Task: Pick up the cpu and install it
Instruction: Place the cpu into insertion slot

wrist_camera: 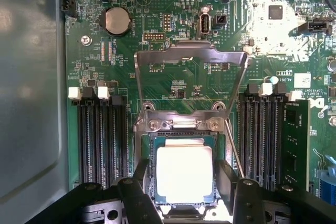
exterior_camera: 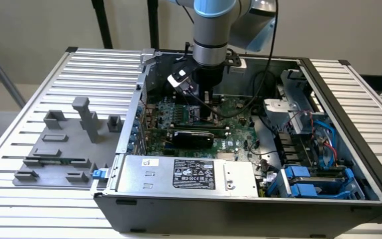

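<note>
Open PC case [exterior_camera: 244, 214] on a slatted bench [exterior_camera: 98, 64]. The cpu [wrist_camera: 185, 177] lies in the socket [wrist_camera: 184, 134] mid-motherboard [wrist_camera: 157, 3], with the gripper [wrist_camera: 184, 170] right over it. Can't tell if it's clamping or let go. Any tilt or sideways drag could wreck the socket, imo.
</note>
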You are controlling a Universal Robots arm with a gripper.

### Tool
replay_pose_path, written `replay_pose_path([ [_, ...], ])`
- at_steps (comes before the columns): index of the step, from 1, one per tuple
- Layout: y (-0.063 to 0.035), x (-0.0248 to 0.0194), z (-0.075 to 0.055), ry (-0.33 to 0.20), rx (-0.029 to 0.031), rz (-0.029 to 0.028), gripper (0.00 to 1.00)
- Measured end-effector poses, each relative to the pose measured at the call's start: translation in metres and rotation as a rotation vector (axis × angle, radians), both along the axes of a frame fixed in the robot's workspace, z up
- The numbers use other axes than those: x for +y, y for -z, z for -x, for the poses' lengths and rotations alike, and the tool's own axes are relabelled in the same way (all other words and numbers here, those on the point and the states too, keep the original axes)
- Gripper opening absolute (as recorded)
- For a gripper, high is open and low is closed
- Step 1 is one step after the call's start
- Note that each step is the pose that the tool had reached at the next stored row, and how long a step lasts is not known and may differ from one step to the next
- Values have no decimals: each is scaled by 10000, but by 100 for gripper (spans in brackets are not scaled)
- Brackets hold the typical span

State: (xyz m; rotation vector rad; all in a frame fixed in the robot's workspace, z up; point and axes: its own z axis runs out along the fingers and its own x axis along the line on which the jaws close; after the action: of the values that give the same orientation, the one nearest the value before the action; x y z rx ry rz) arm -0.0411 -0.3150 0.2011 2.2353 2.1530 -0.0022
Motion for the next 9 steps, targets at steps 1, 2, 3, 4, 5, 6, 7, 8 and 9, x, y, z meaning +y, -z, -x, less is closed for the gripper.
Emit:
replay_pose_path([
  [1, -13, 0, 0, 0, -2, -3, 62],
  [2, -26, 0, 0, 0, 0, -2, 62],
  [3, -35, 0, 0, -1, -1, -2, 62],
  [4, -43, 0, 0, 0, 0, -1, 62],
  [5, -49, 0, 0, -1, 1, -1, 62],
  [6, -55, 0, 0, -1, 0, -2, 60],
  [7, -61, 0, 0, -1, 1, -1, 54],
  [8, -65, 0, 0, -1, 0, -2, 47],
  [9, -70, 0, 0, 0, 0, -2, 47],
])
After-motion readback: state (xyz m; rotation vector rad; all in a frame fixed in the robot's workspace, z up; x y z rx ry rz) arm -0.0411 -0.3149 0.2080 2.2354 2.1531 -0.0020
